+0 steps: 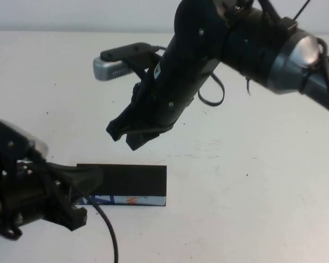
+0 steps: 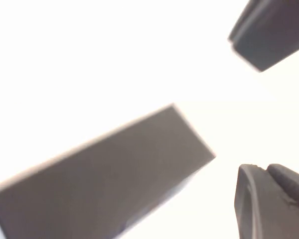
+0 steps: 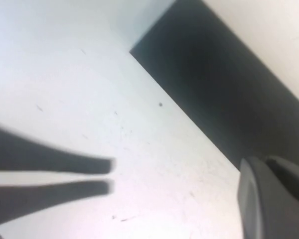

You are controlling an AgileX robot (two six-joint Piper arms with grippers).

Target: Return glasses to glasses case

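Observation:
The glasses case (image 1: 132, 182) is a flat black box with a blue, white and orange front edge, lying with its lid down near the table's front left. It also shows in the left wrist view (image 2: 104, 172) and the right wrist view (image 3: 224, 94). The glasses are out of view. My left gripper (image 1: 92, 197) is open at the case's left end, one finger apart from the other finger. My right gripper (image 1: 124, 138) hangs closed and empty above the table just behind the case; both fingers show.
The case lies on a white table (image 1: 252, 181). The right arm (image 1: 252, 38) reaches in from the back right, high over the table. A black cable (image 1: 108, 233) trails from the left arm to the front edge.

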